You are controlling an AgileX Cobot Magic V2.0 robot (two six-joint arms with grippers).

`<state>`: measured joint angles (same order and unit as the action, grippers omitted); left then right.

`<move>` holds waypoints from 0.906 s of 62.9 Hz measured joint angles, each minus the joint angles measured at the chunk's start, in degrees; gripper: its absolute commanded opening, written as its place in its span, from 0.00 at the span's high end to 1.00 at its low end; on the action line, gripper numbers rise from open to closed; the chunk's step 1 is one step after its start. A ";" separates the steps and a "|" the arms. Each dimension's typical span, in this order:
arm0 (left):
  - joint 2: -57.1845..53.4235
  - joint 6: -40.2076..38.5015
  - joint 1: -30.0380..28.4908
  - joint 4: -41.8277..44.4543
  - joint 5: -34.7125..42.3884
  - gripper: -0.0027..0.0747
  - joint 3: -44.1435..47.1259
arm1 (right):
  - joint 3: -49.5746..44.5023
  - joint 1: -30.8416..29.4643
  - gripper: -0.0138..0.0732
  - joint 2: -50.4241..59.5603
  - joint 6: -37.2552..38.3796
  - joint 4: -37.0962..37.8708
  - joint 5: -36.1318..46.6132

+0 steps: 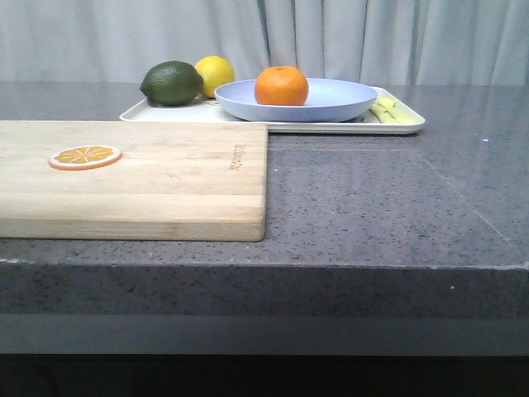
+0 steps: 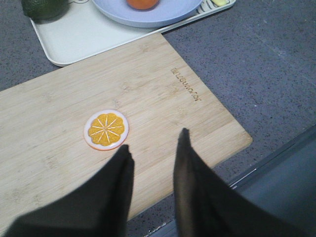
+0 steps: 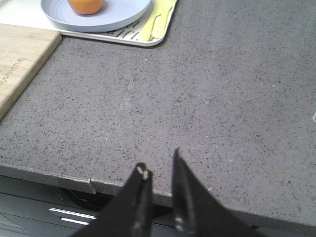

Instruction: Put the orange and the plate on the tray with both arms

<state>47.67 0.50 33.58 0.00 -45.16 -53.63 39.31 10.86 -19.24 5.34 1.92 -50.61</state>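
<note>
Currently, you see the orange [image 1: 282, 86] sitting in the plate [image 1: 347, 103], and the plate resting on the tray [image 1: 405, 126], in the upper centre of the front view. Both task items are on the tray. On the left part of the tray, an avocado [image 1: 172, 83] lies just beside a lemon [image 1: 215, 74], the lemon behind it. At the tray's right end, pale yellow utensils [image 1: 392, 112] lie beside the plate.

A board [image 1: 165, 178] occupies the left half of the front view, its far edge near the tray's front rim. An orange slice [image 1: 85, 156] lies flat on the board, toward its left side. Both tray and board rest on the grey speckled counter [image 1: 397, 215].

In the left wrist view, the left gripper [image 2: 154, 145] hangs above the near part of the board, just beside the slice; its fingers stand apart and hold nothing. In the right wrist view, the right gripper [image 3: 159, 164] hangs above the counter's front edge, well apart from the tray; a narrow gap shows between its fingers, and nothing is between them. Neither gripper appears in the front view.
</note>
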 measured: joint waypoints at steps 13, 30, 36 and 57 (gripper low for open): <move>0.00 0.00 0.00 0.00 0.00 0.99 0.00 | 0.00 0.00 0.92 0.00 0.00 0.09 0.00; 0.00 0.00 0.00 0.00 0.00 0.99 0.00 | 0.00 0.00 0.92 0.00 0.00 0.09 0.00; 0.00 0.00 0.00 0.00 0.00 0.99 0.00 | 0.00 0.00 0.92 0.00 0.00 0.09 0.00; -7.75 0.00 -3.92 0.00 1.92 0.99 5.66 | 0.00 0.00 0.92 0.00 0.00 0.09 -0.10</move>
<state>39.92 0.50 29.65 0.00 -43.24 -47.97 39.31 10.86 -19.24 5.34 2.01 -50.71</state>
